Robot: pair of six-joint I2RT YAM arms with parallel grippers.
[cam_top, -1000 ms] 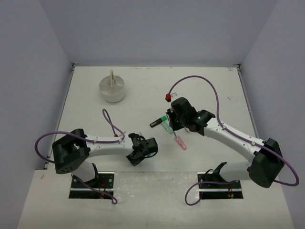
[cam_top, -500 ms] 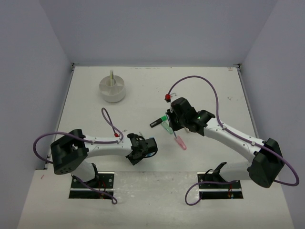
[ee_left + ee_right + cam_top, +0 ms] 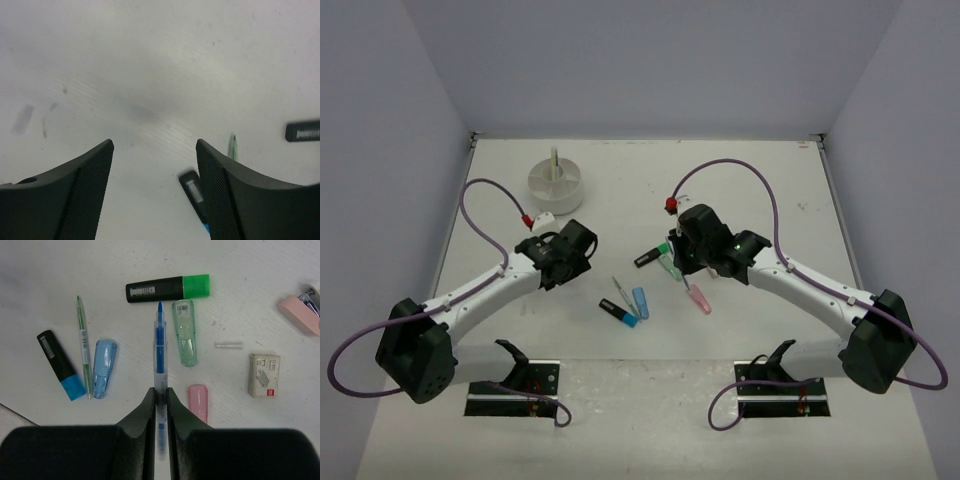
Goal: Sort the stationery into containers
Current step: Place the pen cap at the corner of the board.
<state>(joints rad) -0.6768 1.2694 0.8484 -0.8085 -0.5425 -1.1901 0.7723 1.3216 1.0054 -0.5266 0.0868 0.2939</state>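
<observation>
My right gripper is shut on a thin blue pen that points away over the table; in the top view it hangs over the cluster of stationery. Under it lie a black highlighter with a green cap, a clear green piece, a pink piece, a clear blue piece, a thin green pen and a black highlighter with a blue end. My left gripper stands open over bare table, with nothing between its fingers. The white round container holds a cream stick.
A small box of staples, a pink stapler and a tiny clear cap lie to the right of the cluster. In the left wrist view the blue-ended highlighter lies beside the right finger. The table's walls close in both sides.
My left arm has swung from the blue items near the front edge back and left toward the tub, and its jaws have opened. The right arm has not moved.
</observation>
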